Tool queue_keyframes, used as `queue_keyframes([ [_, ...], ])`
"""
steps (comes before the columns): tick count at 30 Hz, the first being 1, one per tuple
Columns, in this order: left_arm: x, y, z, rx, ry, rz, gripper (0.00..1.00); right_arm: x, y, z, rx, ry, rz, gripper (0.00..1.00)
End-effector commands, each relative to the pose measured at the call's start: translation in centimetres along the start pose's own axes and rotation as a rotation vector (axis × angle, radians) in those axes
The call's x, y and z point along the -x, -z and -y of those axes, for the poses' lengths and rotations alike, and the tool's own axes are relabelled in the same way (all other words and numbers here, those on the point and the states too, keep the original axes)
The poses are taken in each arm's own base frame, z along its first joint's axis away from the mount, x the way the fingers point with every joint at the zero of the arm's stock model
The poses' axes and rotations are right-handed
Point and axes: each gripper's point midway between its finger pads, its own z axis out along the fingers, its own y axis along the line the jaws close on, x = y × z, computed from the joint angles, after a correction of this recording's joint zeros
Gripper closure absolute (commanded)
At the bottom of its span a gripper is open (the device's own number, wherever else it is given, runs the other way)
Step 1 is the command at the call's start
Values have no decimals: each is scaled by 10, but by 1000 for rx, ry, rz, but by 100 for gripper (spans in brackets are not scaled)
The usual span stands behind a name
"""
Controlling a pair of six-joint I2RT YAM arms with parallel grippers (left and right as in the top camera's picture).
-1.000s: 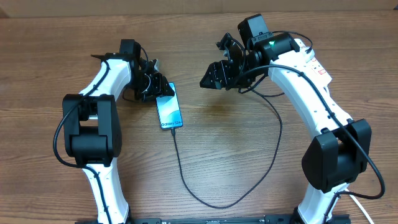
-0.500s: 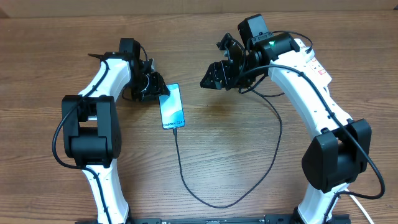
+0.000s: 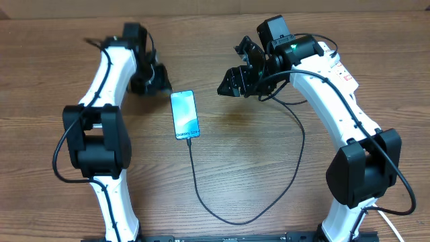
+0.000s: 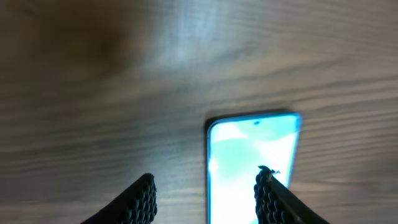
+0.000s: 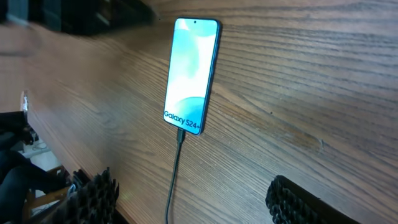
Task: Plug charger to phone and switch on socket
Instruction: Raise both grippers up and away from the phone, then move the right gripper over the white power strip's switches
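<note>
The phone (image 3: 185, 114) lies flat on the wooden table, its blue screen up and the "Galaxy" end toward the front. The charger's thin black cable (image 3: 201, 198) joins that end, loops forward and runs back up the right side toward my right arm. My left gripper (image 3: 156, 79) is open and empty, just behind and left of the phone's far end. Its wrist view shows the phone's top (image 4: 252, 165) between the open fingers (image 4: 208, 198). My right gripper (image 3: 227, 86) is open and empty, above the table to the phone's right. Its wrist view shows phone (image 5: 191, 74), cable (image 5: 176, 174) and open fingers (image 5: 193, 202). The socket is partly in view behind my right arm.
Bare wooden tabletop (image 3: 248, 161) surrounds the phone. The cable loop lies across the front middle of the table. Both arm bases stand at the front edge. A wall edge runs along the back.
My left gripper has pulled back from the phone's far end toward the back left. The phone has turned slightly and now lies straighter. The right arm has not moved.
</note>
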Motion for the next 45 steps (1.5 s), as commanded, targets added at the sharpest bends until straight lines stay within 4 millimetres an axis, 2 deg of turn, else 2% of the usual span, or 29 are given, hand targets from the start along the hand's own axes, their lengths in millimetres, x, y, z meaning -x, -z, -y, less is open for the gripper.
queue_keyframes([
  [1,35,54,6,27,-10,140,53,15,37,-5,-34,30,98,23],
  [3,46,90,16,14,-23,202,53,18,57,3,-89,20,141,22],
  [7,54,139,28,-4,-44,288,53,23,91,19,-161,-22,212,19],
  [13,54,204,42,-29,-78,414,53,27,137,76,-290,-247,326,14],
  [17,49,247,51,-50,-95,509,50,25,169,123,-360,-356,388,0],
  [18,46,263,53,-58,-101,549,46,21,189,152,-435,-436,431,0],
  [19,44,272,55,-63,-106,573,42,18,199,167,-478,-479,456,0],
  [20,43,279,56,-67,-109,592,28,16,211,183,-526,-516,485,0],
  [21,42,284,57,-70,-112,605,4,14,222,195,-563,-539,511,0],
  [22,41,288,58,-72,-113,615,0,14,231,206,-593,-556,536,0],
  [27,40,286,57,-70,-112,606,0,20,263,243,-636,-595,653,0],
  [31,40,282,56,-67,-109,593,0,26,269,269,-673,-613,695,0],
  [37,40,282,56,-67,-109,593,0,30,252,309,-743,-647,669,0],
  [45,40,282,56,-67,-109,593,0,32,207,355,-750,-671,592,0],
])
